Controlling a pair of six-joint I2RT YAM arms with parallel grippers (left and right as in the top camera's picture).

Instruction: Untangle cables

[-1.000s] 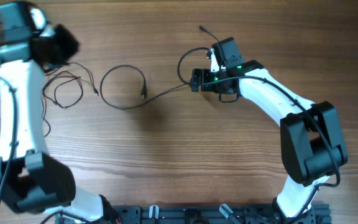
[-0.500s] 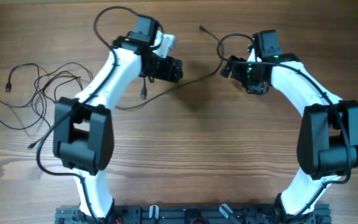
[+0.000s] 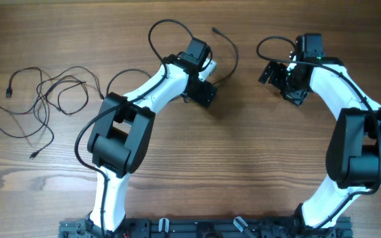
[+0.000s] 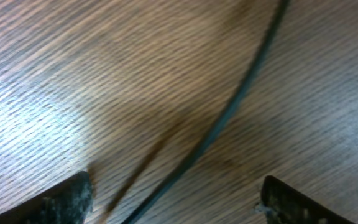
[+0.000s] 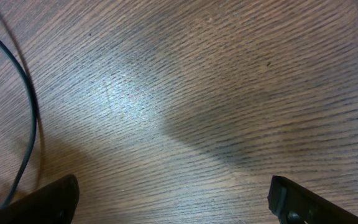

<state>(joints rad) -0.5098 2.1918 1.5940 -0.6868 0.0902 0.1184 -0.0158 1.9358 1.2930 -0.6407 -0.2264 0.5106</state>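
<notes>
1. Near the far edge of the table [image 3: 243, 172], about its middle: the left gripper [image 3: 202, 94] hangs low over a single cable [image 3: 233, 53]. Its jaws are wide apart and hold nothing. In the wrist view the cord crosses the wood diagonally between the fingers [image 4: 67, 198] and touches neither.
2. Judgement: the gripper straddles the cord, either to take it or to leave it. I cannot tell which.
3. Right gripper [image 3: 274, 71]: near the far edge, right of middle. Its jaws are fully apart and empty over bare wood, probably parked clear. A thin black line [image 5: 31, 106] curves at the side of its wrist view; it could be a cord or the arm's own wire.
4. Remaining tangle [image 3: 45, 106]: by the left edge, toward the far-left corner. Its loops cross one another, and it lies well apart from both grippers.
5. Orientation of the single cable: the long axis runs roughly along the far edge. The plug end points at that edge, and the cord hooks right, then back under the left gripper.
</notes>
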